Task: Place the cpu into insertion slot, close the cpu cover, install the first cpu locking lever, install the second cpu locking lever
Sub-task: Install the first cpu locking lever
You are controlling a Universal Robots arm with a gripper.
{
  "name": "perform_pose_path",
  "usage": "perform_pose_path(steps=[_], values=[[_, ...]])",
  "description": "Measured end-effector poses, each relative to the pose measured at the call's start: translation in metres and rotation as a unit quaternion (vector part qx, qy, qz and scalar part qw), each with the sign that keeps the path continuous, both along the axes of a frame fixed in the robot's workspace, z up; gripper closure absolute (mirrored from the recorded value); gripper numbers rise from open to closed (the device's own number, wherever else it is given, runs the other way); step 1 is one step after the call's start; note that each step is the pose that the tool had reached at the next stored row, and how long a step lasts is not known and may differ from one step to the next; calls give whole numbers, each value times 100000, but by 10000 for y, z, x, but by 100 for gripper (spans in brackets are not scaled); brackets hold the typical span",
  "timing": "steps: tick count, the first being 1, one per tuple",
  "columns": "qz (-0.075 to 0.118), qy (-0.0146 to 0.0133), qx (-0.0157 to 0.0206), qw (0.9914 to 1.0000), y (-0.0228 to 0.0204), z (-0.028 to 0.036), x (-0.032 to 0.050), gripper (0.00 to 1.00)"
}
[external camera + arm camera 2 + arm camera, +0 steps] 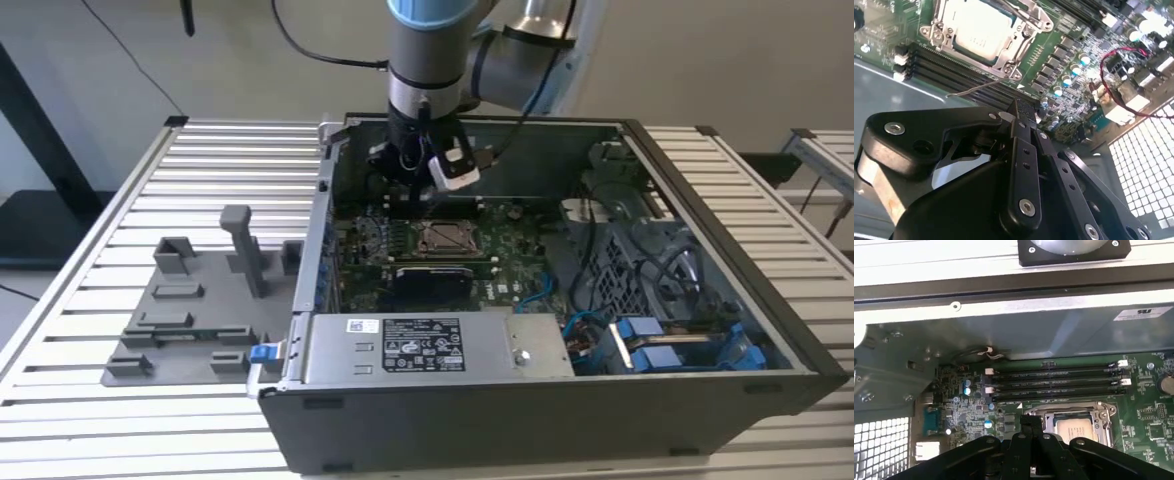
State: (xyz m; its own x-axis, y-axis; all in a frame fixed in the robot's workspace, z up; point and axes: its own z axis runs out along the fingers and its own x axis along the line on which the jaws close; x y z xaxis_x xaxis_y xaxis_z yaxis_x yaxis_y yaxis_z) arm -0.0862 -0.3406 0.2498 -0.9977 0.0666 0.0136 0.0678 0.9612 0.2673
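Note:
The cpu (976, 30) lies with its silver face up in the insertion slot (441, 238) on the green board, and it also shows in the first wrist view (1076, 430). The cpu cover (1026, 40) lies flat around it as a silvery frame (1102, 416). A thin wire locking lever (976, 88) sticks out free beside the socket, over the memory slots. My gripper (1023, 107) hangs just above the board next to the socket, on its memory-slot side. Its black fingers are shut together with nothing between them, as both the first wrist view (1030, 421) and the exterior view (424, 198) show.
The open case holds a labelled power-supply box (427, 345) at the front, a black rectangular block (430, 285) beside the socket and blue cables (667, 345) on the exterior view's right. Memory slots (1054, 382) run along the case wall (1054, 330). A grey fixture (200, 300) stands on the table.

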Motion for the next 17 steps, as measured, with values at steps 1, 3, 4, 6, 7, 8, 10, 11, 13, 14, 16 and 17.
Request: perform_pose_path(steps=[1,3,4,6,7,8,10,11,13,14,16,17], values=[[414,-170,152,99999,0,-1,0,89],[535,-196,212,99998,0,0,0,89],[544,-195,215,99998,0,0,0,89],[551,-195,214,99998,0,0,0,89],[554,-191,245,99998,0,0,-1,89],[563,-197,442,99997,-1,-1,0,89],[601,-200,1521,99986,-1,-7,0,89],[623,-202,2266,99972,-1,-10,-1,89],[635,-224,2995,99953,-1,-23,0,89],[634,-219,2993,99953,-1,-29,0,89],[633,-212,2989,99953,-1,-48,0,89],[634,-211,2988,99953,-2,-61,0,89]])
